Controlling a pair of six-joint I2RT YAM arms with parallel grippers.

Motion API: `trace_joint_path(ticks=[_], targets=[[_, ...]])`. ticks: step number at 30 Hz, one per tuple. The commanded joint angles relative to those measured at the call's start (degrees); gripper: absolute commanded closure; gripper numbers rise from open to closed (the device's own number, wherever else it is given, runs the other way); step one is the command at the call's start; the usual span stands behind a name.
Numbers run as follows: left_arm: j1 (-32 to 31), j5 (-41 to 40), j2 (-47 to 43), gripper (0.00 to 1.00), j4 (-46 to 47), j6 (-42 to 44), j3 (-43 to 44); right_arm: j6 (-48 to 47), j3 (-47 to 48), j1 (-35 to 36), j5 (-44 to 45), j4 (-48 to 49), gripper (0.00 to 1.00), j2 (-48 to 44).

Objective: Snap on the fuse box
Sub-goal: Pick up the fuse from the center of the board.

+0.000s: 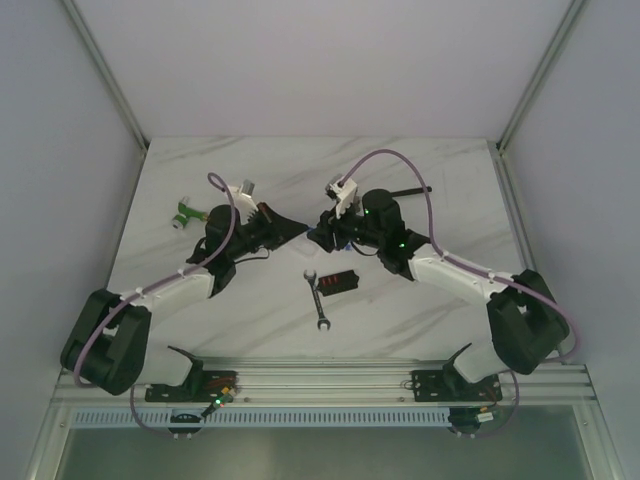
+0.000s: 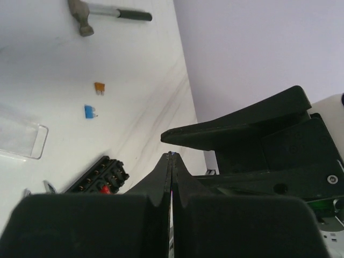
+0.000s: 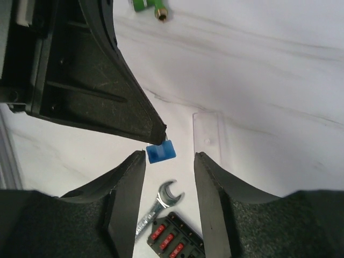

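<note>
1. Pinches a small blue plastic blade fuse point(image 3: 161, 152) at the very tips of the left gripper point(image 2: 170, 157), its fingers pressed flat together.
2. Holds the fingers of the right gripper point(image 3: 169, 155) apart, one on each side of that fuse and just below it, gripping nothing.
3. Has both grippers tip to tip above the middle of the white marble-patterned table point(image 1: 250, 160).
4. Finds the small black rectangular plastic fuse box point(image 1: 338, 281) flat on the table, near the grippers on the side toward the arm bases, uncovered, red fuses showing in its slots.
5. Shows a silver open-ended metal wrench point(image 1: 316, 298) just beside the box's left edge; cannot tell whether touching.
6. Shows the clear flat plastic cover point(image 3: 207, 134) lying on the table, apart from the box.
7. Shows, in the left wrist view, a loose orange fuse point(image 2: 99, 87) and a second loose blue fuse point(image 2: 90, 111) near that cover, with a dark-handled steel hammer point(image 2: 107, 12) farther off.
8. Shows a green-and-white connector point(image 1: 185, 213) at the far left, well apart from the box.
</note>
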Motion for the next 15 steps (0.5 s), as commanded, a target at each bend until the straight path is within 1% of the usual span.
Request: trace_joint_path(ticks=[1,3,8,11,15], targets=[[-0.3,-2.98,-3.02,1.0,4.84,-2.59,-1.53,11.03,-1.15,-0.02,1.5,7.27,0.5,-4.08],[-0.3,-4.14,-4.14,1.0,6.84,-3.96,-2.64,18.06,-3.22,-0.19,1.63,12.13,0.48,-5.06],[-0.3,-6.17,-6.39,1.0,10.61,-6.71,-4.7,32.27,-8.26,-0.49,1.78,23.8,0.49,-6.61],[-0.3,-6.81,-7.66,1.0,12.82,-8.53,-5.94,38.28,-10.63,-0.57,3.37,29.48,0.5,-7.43],[-0.25,-7.59,-9.44,1.0,16.01,-11.17,-7.54,43.68,-12.22,-0.64,4.73,34.1,0.56,-6.71]])
